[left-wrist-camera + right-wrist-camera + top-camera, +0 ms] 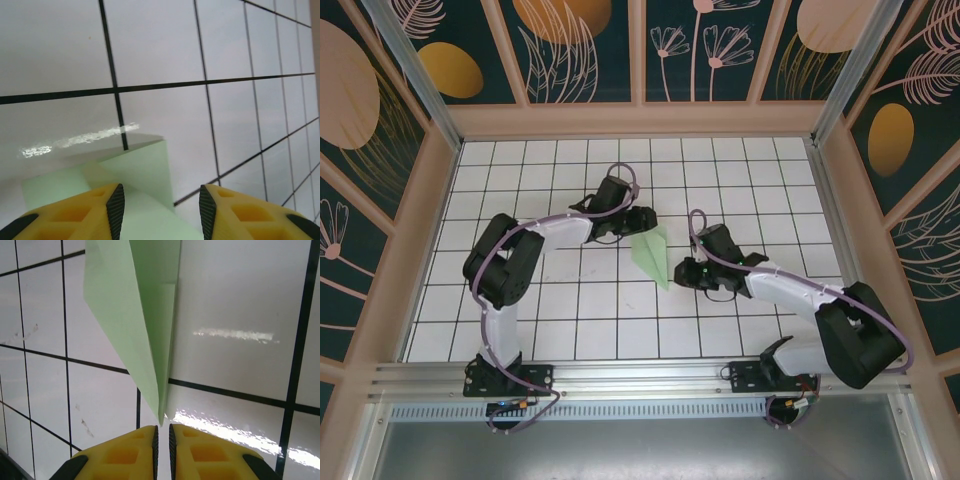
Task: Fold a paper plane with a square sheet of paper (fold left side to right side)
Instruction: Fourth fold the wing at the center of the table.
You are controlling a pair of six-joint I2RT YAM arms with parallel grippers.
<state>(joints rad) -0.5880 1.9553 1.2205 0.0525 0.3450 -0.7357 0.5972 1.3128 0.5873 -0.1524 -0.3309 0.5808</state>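
Top external, paper plane [655, 255] on gridded table [570, 330], patterned walls [580, 50] around

The paper plane [656, 256] lies on the tabletop [510, 170] near its middle, nose toward 5 o'clock. The left end effector [642, 222] stands at its 11 o'clock, over the wide end. The right end effector [682, 272] is at its 4 o'clock, just beside the nose.

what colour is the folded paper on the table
The folded paper is pale green, plain and unmarked; clearest in the right wrist view.
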